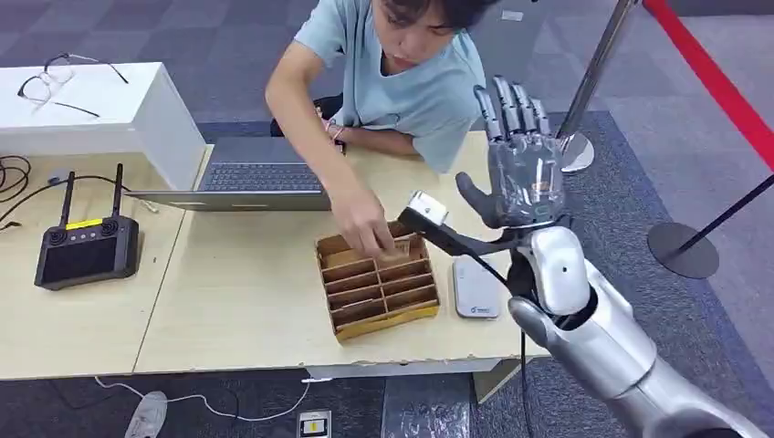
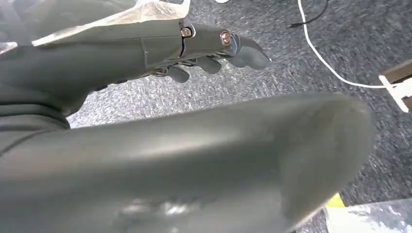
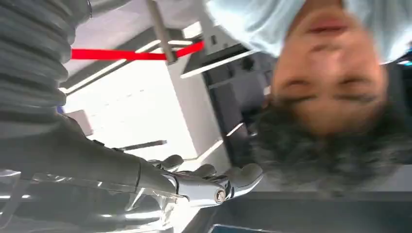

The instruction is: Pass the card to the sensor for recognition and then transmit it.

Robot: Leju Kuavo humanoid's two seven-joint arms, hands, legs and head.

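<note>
**Operator:** Where are your hands?

**Robot:** My right hand (image 1: pixel 522 164) is raised above the far right edge of the light wooden table (image 1: pixel 237 301), upright with the palm facing the person, fingers spread wide, holding nothing. My left hand (image 2: pixel 204 46) hangs low over the grey carpet, its fingers extended and open.

**Operator:** And the card?

**Robot:** I can't pick out a single card. The person's hand (image 1: pixel 365 228) is reaching into the back row of the brown cardboard slotted organiser box (image 1: pixel 379 283), where thin pale edges stand in the compartments; I take it the card is there. Just beside the box, on my right, lies the flat white rounded sensor pad (image 1: pixel 476 290).

**Operator:** How will the card handle?

**Robot:** My guess is light, thin, fairly stiff and smooth, so it could slip or flex. I'd pinch it by one short edge between thumb and a finger, faces flat against the pads, leaving most of it free to lay over the sensor. Too firm a squeeze might bow it; too slack and it slides out.

**Operator:** Anything close by to mind?

**Robot:** The grey open laptop (image 1: pixel 246 178) behind the box, and the person's arm crossing my reach.
</note>
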